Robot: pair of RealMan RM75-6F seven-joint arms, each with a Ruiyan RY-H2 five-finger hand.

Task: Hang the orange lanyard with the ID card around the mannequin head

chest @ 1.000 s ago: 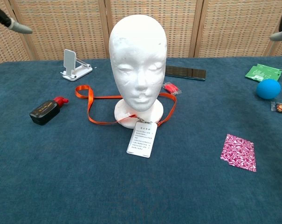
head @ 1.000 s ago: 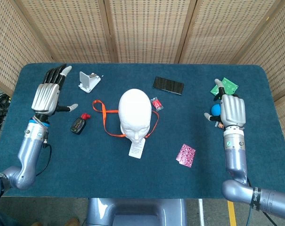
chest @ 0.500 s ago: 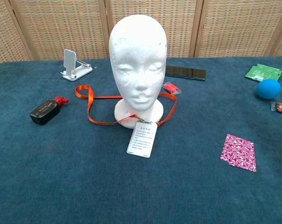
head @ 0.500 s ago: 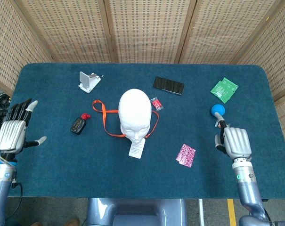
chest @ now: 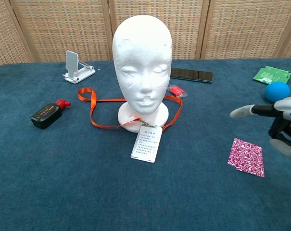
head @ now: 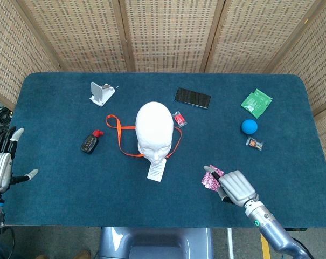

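Your left hand (head: 1, 164) sits at the far left edge of the head view, over the left edge of the counter (head: 55, 183), fingers spread and empty; its wrist is cut off by the frame, and the chest view does not catch it at all.

Moving right, a white phone stand (head: 102, 93) sits near the back, with a black device with a red cap (head: 90, 142) nearer you. Just right of that, the orange lanyard (head: 118, 135) lies flat on the counter, looped around the base of the mannequin head (head: 153, 129). Its left loop trails out well to the side, and the strap behind the base is hidden in both views. The ID card (chest: 147, 143) lies in front of the base; its print is too small to read.

A small red packet (head: 179, 118) lies just right of the head, with a black phone (head: 193, 97) behind it.

Your right hand (head: 234, 186) hovers near the front, fingers apart and holding nothing. It covers part of the pink patterned packet (head: 210, 178) in the head view; whether it touches the packet you cannot tell. The chest view crops this hand at the right edge.

Farther right are a blue ball (head: 249, 126), a small wrapped sweet (head: 254, 143) and a green packet (head: 256, 102).
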